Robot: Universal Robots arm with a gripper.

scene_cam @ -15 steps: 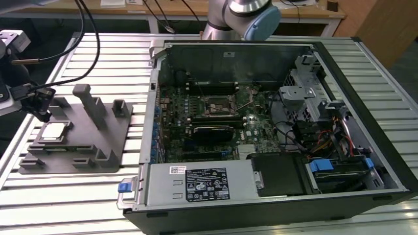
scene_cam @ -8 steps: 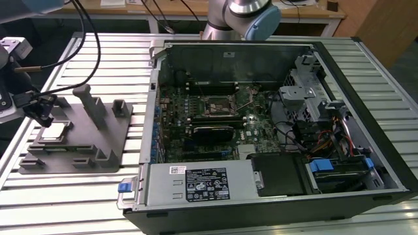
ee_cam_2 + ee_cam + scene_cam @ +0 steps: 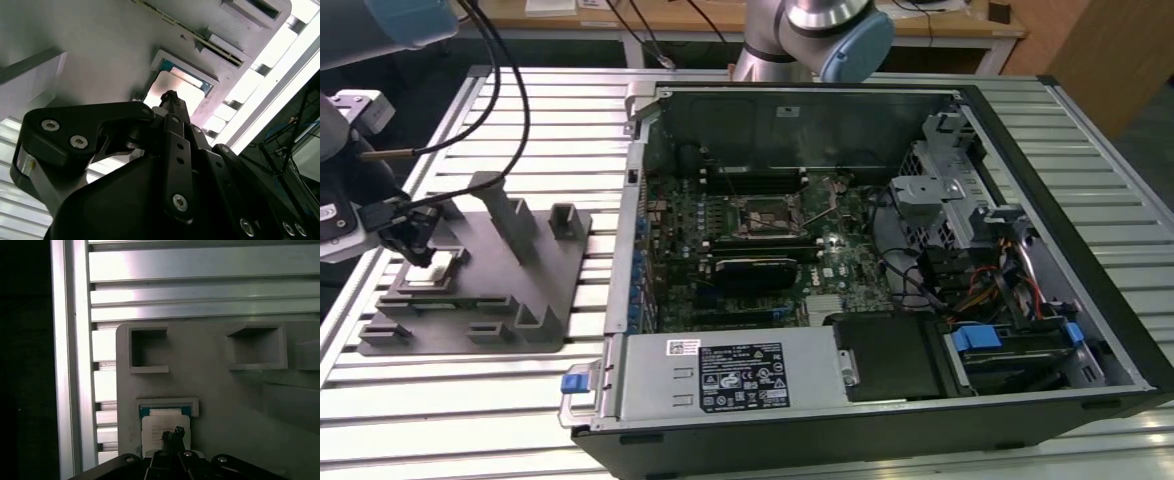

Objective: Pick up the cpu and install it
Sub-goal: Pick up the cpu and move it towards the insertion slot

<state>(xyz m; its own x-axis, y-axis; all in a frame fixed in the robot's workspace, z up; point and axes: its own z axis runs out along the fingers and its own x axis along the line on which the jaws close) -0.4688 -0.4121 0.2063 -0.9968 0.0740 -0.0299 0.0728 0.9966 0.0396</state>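
Exterior view: one slatted aluminium table [image 3: 1107, 130] carrying everything. On it lies one open computer case [image 3: 1067, 330] on its side, taking up most of the exterior view's right, motherboard facing up.

There's one arm [image 3: 817, 28]. Its base sits behind the case, and the rest loops over to the exterior view's left edge, where the wrist points down at the table.

Next down in size is one grey holder block [image 3: 520, 300], just beside the case on the exterior view's left. I count one tall upright post on it, among low open brackets. In the first wrist view the same block [image 3: 225, 405] shows two square recesses side by side.

The gripper [image 3: 414, 245] hangs right over the near-left part of that block. In both wrist views its fingers come together into one narrow dark tip [image 3: 172, 434] [image 3: 171, 95], so I'd call it pinched closed with nothing between them.

One black-framed socket [image 3: 767, 215] sits in the middle of the motherboard, well apart from the gripper.

Smallest: one cpu [image 3: 160, 421]. It lies flat in a framed pocket of the holder, silvery plate up, and in the second wrist view the cpu [image 3: 189, 91] is directly under the tip. Can't tell if they're actually touching.
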